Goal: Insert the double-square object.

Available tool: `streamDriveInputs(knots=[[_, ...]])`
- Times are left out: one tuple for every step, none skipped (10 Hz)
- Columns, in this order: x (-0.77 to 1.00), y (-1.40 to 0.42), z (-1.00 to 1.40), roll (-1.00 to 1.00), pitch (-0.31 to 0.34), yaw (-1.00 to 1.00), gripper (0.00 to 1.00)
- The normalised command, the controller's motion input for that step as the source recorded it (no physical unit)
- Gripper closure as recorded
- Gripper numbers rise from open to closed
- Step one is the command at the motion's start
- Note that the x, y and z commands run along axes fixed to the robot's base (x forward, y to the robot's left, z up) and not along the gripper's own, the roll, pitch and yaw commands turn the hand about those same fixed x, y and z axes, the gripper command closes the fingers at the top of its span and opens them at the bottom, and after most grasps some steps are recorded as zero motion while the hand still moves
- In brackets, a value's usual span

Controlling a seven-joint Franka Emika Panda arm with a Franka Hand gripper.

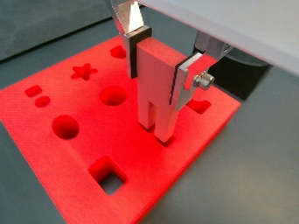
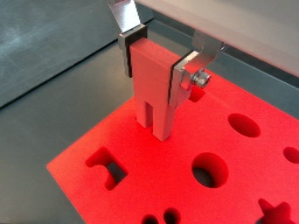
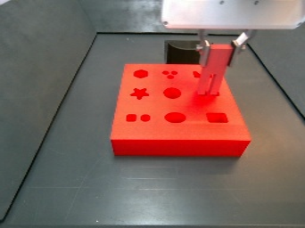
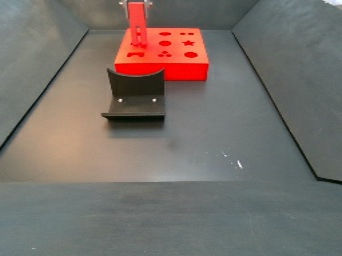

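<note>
My gripper (image 1: 163, 66) is shut on the double-square object (image 1: 158, 92), a tall narrow red peg held upright with its two square prongs pointing down. The silver fingers (image 2: 132, 44) clamp its upper part in both wrist views. The prongs (image 2: 160, 122) hang close over the large red board (image 2: 233, 175) near one edge; I cannot tell whether they touch it. In a side view the gripper (image 3: 217, 49) holds the peg (image 3: 212, 71) over the board's (image 3: 179, 134) far right part. In a side view the peg (image 4: 136, 18) stands at the board's (image 4: 174, 65) far left.
The board has several shaped holes: a star (image 1: 82, 72), round holes (image 1: 114, 94) and a square hole (image 1: 111, 178). The dark fixture (image 4: 135, 95) stands on the floor beside the board. Dark walls (image 3: 53, 107) enclose the grey floor.
</note>
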Motion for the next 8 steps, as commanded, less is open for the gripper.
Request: streamDriveInputs(knots=[[0.00,0.00,-0.09,0.01,0.000,0.00,1.00],[0.16,0.00,-0.16,0.02,0.000,0.00,1.00],[0.31,0.00,-0.18,0.01,0.019,0.00,1.00],[0.33,0.00,-0.18,0.01,0.027,0.01,1.00],[0.14,-0.01,-0.15,0.01,0.000,0.01,1.00],[0.00,-0.04,-0.21,0.06,0.000,0.00,1.00],[-0.08,0.00,-0.28,0.07,0.000,0.00,1.00],[0.00,0.00,-0.44,0.07,0.000,0.00,1.00]])
